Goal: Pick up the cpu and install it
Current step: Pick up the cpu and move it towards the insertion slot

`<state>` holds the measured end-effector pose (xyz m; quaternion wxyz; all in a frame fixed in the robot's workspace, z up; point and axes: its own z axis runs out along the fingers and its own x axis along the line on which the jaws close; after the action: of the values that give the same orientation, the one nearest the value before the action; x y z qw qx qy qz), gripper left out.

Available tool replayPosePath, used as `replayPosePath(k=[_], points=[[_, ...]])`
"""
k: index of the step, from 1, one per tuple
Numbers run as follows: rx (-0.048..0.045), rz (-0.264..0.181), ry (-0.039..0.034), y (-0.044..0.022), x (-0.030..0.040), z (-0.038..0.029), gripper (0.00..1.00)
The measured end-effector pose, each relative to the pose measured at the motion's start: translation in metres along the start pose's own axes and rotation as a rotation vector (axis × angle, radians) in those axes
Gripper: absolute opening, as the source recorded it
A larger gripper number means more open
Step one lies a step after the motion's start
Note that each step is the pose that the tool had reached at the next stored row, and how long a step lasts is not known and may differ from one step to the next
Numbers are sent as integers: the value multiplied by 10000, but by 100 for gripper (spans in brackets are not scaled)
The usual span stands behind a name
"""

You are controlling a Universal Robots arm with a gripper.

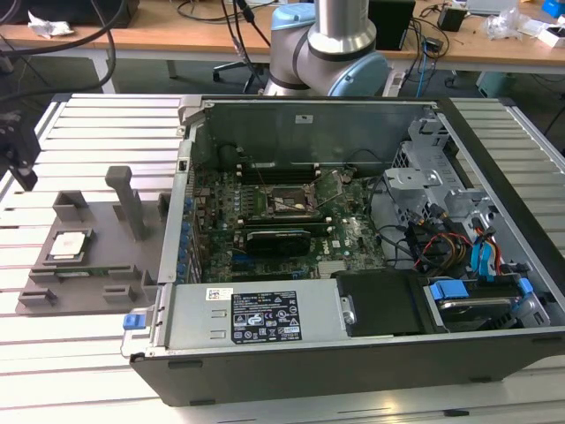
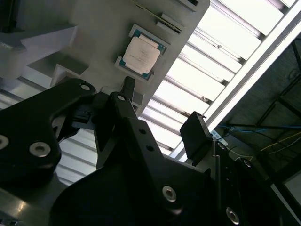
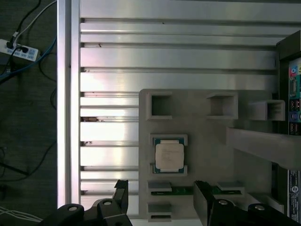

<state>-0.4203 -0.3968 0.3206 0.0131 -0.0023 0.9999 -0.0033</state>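
Observation:
The cpu point(image 1: 69, 245) is a small square chip with a silvery top. It lies flat in a recess of the grey fixture plate point(image 1: 106, 265) at the exterior view's left, outside the computer case. Both wrist views show the cpu point(image 3: 169, 156) point(image 2: 141, 55) in its pocket. My gripper point(image 3: 162, 190) point(image 2: 162, 110) hangs above the fixture, open, its two black fingers point(image 3: 121, 188) spread apart with nothing between them and clear of the chip. In the exterior view the gripper point(image 1: 22, 172) is a dark shape at the left edge. The motherboard socket point(image 1: 284, 201) sits inside the case.
The open computer case point(image 1: 353, 353) lies in the middle on a slatted aluminium table point(image 1: 88, 115). A tall grey post point(image 1: 131, 203) rises from the fixture beside the chip. Cables, drive bays and blue connectors point(image 1: 481, 256) crowd the case's right side.

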Motion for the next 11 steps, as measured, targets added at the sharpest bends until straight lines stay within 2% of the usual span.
replayPosePath(k=[11], points=[[0, -7, 1, 0, 1, 54, 66]])
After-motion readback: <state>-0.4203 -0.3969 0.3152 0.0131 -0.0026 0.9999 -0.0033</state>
